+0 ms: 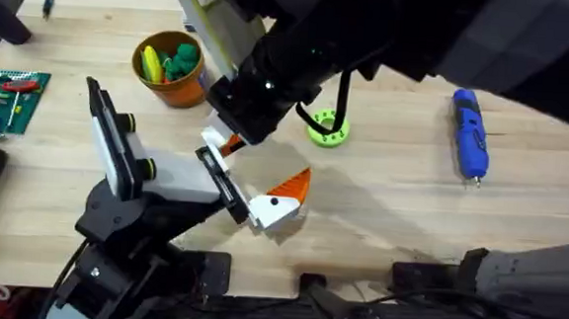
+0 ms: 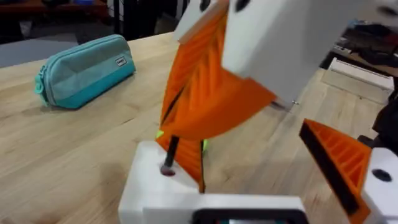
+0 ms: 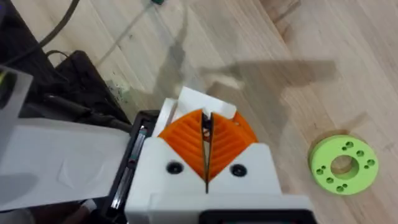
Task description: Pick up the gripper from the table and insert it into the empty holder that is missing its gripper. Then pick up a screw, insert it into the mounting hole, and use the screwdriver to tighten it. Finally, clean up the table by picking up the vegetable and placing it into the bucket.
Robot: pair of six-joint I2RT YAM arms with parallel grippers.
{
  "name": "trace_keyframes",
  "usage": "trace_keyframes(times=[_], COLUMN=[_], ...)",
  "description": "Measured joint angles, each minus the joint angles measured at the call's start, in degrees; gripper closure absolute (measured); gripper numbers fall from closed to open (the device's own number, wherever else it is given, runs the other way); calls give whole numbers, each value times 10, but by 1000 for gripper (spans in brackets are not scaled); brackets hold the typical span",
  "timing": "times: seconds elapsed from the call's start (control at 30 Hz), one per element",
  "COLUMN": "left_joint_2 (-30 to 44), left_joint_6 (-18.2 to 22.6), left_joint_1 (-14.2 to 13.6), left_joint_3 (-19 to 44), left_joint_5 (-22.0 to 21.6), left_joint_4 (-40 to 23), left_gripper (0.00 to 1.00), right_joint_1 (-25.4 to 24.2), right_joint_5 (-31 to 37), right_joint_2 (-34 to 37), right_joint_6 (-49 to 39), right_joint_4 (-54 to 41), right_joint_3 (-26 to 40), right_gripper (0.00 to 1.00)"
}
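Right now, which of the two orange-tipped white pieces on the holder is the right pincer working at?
The gripper nearer the bucket; the right pincer is at it, while its twin stands clear.

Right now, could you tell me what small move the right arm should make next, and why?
Probably ease the right pincer straight down a little. It is shut on a thin dark screw whose tip sits at the hole in the white finger block, so pressing seats it before release.
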Motion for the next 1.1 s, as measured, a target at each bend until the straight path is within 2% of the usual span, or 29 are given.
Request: trace_keyframes(times=[1.1], left_joint_2=[4], left_joint_6=[-21], left_joint_1=[1], left_joint_3=[0], left_joint_5=[-11], left_joint_4=[-1], left_gripper=[18], right_joint_1=[0], right_joint_5=[-8], right_joint_2=[39], right_joint_6=[14], right_joint_4=[5], right_joint_3=[6], right_gripper=[989])
